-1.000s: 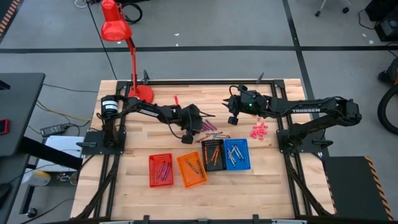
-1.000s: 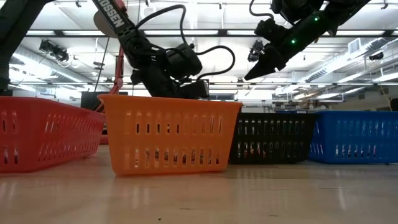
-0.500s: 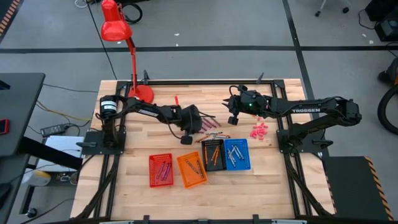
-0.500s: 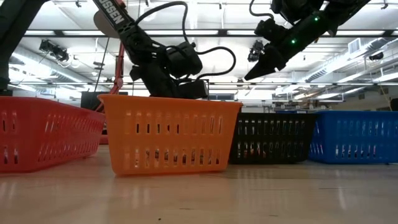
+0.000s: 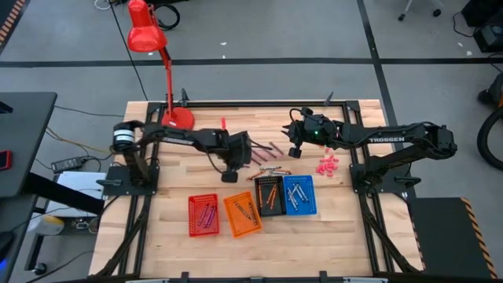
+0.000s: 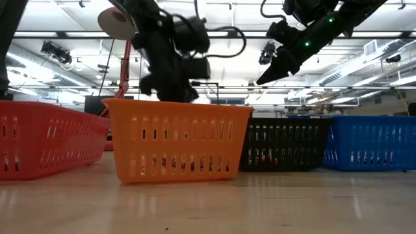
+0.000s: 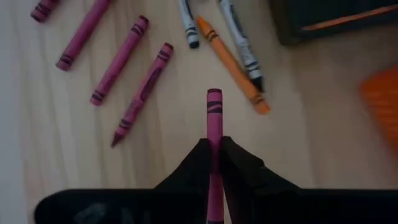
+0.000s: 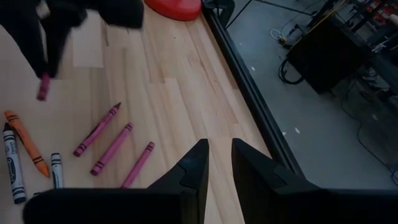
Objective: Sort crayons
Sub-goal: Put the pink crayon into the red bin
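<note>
The left pincer [image 7: 214, 163] hangs above the wooden counter [image 5: 169, 232], clamped on a magenta crayon [image 7: 214, 118] that juts out past its fingertips, while a loose scatter of crayons [image 7: 140, 68], magenta, orange and grey, lies on the boards beneath it. The right pincer [image 8: 217, 163] waits over the counter's far side with a narrow gap between its fingers and nothing held. Four small baskets sit in a row nearer the front: the red basket [image 5: 203, 215], orange basket [image 5: 241, 214], black basket [image 5: 269, 196] and blue basket [image 5: 299, 194], each with a few crayons already inside. The risk from here is a slip: the thin, smooth stick is gripped only around its middle, so a quick swing toward the baskets could likely twist it loose or drop it into the wrong colour's bin, the orange and red ones standing close together. A red desk lamp [image 5: 151, 47] stands at the counter's back edge and a small pink heap [image 5: 327, 165] lies near the right arm. Beyond is a grey workshop floor with cables, under long ceiling lights.
</note>
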You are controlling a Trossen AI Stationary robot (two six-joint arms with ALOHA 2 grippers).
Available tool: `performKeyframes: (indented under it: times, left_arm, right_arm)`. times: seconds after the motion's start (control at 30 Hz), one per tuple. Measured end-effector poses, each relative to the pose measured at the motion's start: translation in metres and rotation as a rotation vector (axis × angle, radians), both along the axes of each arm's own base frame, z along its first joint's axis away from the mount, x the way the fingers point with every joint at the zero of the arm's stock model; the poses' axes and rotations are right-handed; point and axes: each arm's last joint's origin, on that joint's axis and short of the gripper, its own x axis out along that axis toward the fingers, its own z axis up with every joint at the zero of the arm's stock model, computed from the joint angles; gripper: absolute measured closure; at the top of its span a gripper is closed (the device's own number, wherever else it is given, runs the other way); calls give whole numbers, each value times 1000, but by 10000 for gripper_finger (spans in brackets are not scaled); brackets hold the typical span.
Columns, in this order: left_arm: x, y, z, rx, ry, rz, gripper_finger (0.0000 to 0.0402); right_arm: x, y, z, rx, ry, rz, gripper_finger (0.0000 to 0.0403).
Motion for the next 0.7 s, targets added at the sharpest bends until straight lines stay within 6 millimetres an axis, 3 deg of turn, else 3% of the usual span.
performKeyframes:
  times: [0.13,0.4,0.7]
  left_arm:
    - [-13,-18,28,-35,-22,23,365]
    - [-40,-84,65,-169,-24,34,364]
    - [-66,-164,50,-156,152,-171,363]
  right_arm:
    - [0,-1,0,-10,5,4,328]
    - [2,-8,8,-81,-49,4,328]
    - [6,-11,21,-170,-161,18,328]
